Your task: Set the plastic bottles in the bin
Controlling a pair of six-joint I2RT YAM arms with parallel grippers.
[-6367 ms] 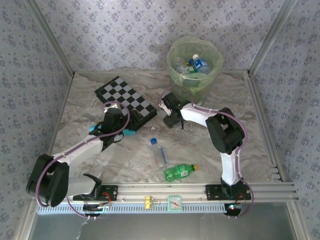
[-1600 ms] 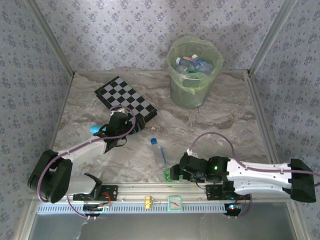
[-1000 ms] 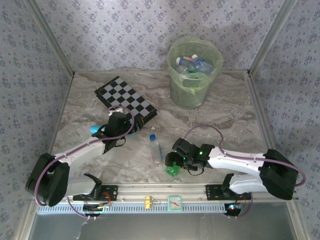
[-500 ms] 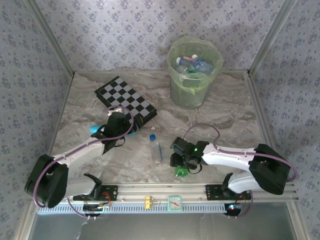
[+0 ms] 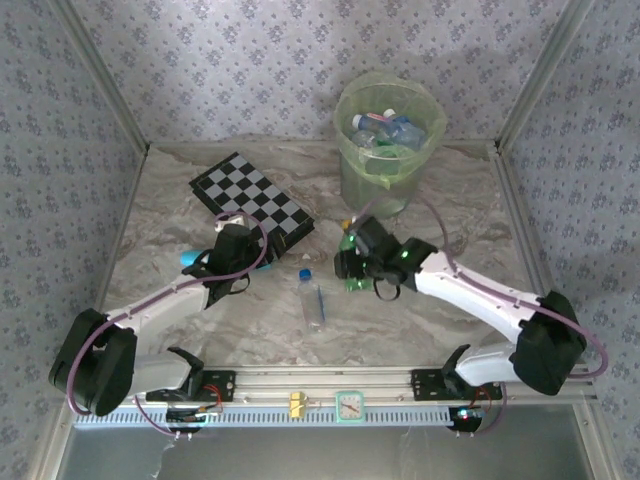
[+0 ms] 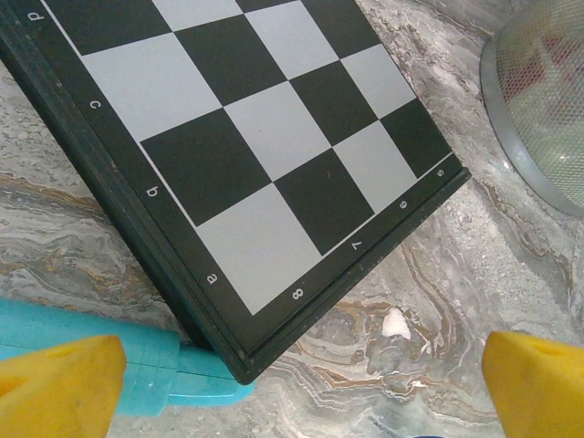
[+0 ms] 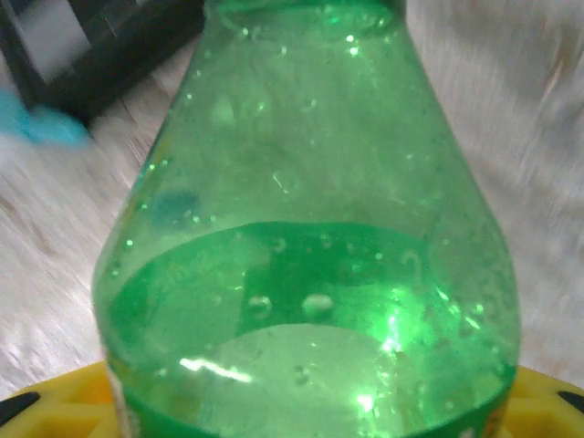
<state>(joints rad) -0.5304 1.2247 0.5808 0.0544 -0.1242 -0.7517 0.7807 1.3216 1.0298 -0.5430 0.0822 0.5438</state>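
Top view: the right gripper (image 5: 358,262) is clamped on a green bottle (image 5: 354,283), held above the marbled table (image 5: 450,230) between the checkered board (image 5: 252,205) and the bin (image 5: 372,185); several bottles (image 5: 395,128) already lie inside the bin; one clear bottle (image 5: 313,298) with a blue cap lies on the table, just left of the held one.

Right wrist view: the green bottle (image 7: 310,274) stands between the yellow fingers (image 7: 55,391), one pad at each side of its body.

Left wrist view: the left gripper (image 6: 297,388) has its yellow fingertips (image 6: 57,383) spread wide, holding nothing, over the board's corner (image 6: 274,182); a teal stick (image 6: 137,365) lies against that corner, beside the left fingertip.
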